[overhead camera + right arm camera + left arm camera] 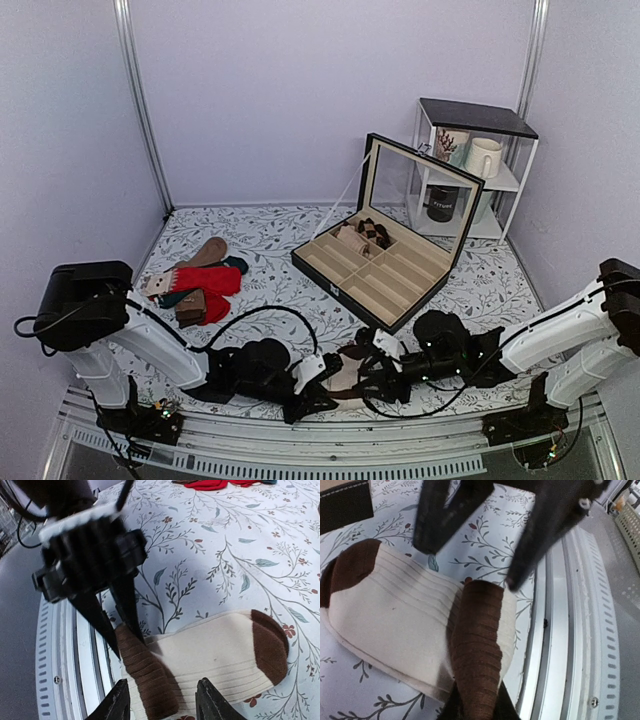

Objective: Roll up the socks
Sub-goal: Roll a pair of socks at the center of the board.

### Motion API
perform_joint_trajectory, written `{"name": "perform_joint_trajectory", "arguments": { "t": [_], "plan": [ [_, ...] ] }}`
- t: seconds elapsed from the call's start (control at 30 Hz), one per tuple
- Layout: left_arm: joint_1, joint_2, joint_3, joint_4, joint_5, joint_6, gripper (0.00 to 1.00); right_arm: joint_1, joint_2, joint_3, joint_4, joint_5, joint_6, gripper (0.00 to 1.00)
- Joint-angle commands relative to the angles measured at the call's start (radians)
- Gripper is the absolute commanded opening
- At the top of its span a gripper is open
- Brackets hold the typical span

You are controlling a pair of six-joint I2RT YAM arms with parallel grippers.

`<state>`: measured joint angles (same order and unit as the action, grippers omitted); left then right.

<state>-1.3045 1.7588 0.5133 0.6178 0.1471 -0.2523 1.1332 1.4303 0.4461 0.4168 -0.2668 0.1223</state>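
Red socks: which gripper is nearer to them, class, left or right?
Left. The left gripper, shut on the cream socks, sits right of the red socks toward the near edge; the right gripper, open, is farther right.

Socks [343, 368] hemmed in: left claw [308, 396] at 9, right claw [378, 372] at 3. Case [385, 272] blocks 12–1 o'clock; bare counter [270, 255] toward 11.

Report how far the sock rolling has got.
Just begun: the socks lie flat near the table's front edge, mostly unrolled. In hand: the left gripper pinches the brown cuff; the right gripper stands open astride it. Left: the rest of the rolling, on to the dark brown end.
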Motion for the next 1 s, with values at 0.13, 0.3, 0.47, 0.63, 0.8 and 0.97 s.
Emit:
{"name": "perform_joint_trajectory", "arguments": {
  "t": [0.13, 0.3, 0.47, 0.63, 0.8, 0.97],
  "plan": [
    [0.061, 0.128, -0.024, -0.203, 0.152, -0.083, 0.0, 0.106, 0.113, -0.071, 0.217, 0.166, -0.11, 0.48],
    [0.071, 0.146, -0.025, -0.195, 0.18, -0.09, 0.0, 0.106, 0.14, -0.08, 0.269, 0.202, -0.151, 0.48],
    [0.078, 0.153, -0.027, -0.181, 0.186, -0.096, 0.0, 0.108, 0.19, -0.063, 0.271, 0.15, -0.154, 0.49],
    [0.081, 0.158, -0.027, -0.175, 0.188, -0.099, 0.0, 0.121, 0.217, -0.063, 0.276, 0.101, -0.129, 0.49],
    [0.083, 0.161, -0.027, -0.172, 0.19, -0.096, 0.0, 0.124, 0.244, -0.062, 0.278, 0.08, -0.062, 0.45],
    [0.086, 0.165, -0.027, -0.163, 0.184, -0.097, 0.0, 0.129, 0.284, -0.045, 0.257, 0.059, -0.021, 0.43]
  ]
}}
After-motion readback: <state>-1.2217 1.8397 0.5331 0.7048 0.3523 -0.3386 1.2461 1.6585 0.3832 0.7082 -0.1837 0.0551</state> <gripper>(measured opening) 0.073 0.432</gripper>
